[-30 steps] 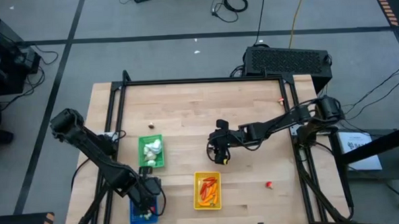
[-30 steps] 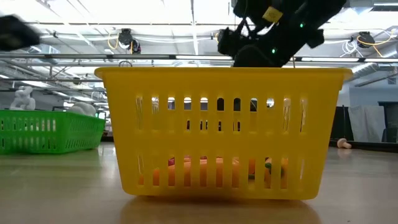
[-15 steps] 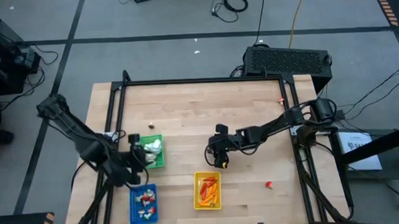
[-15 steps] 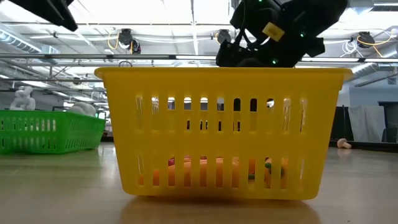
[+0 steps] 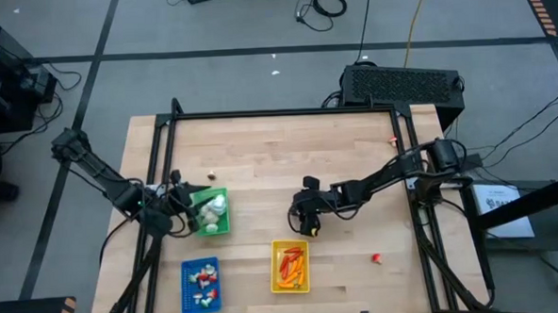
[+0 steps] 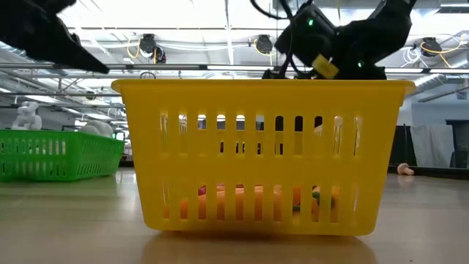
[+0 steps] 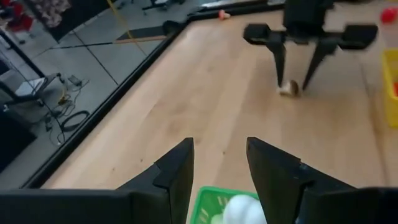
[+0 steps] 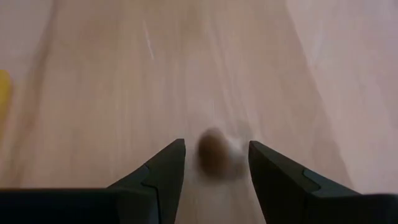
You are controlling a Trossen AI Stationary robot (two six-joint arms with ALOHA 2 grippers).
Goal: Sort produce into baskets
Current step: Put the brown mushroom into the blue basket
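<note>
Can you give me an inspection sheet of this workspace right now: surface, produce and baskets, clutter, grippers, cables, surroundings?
Surface: wooden table, bare in the middle.
Job's things: green basket with white bulbs; blue basket with red-and-white pieces; yellow basket with orange and red pieces. Loose: small brown piece, red piece, two more near the far side.
Clutter: nothing seen.
Grippers: left gripper open over the green basket; right gripper open, straddling the brown piece.
Cables: on the floor beyond the table.
Surroundings: black box behind the table.
</note>
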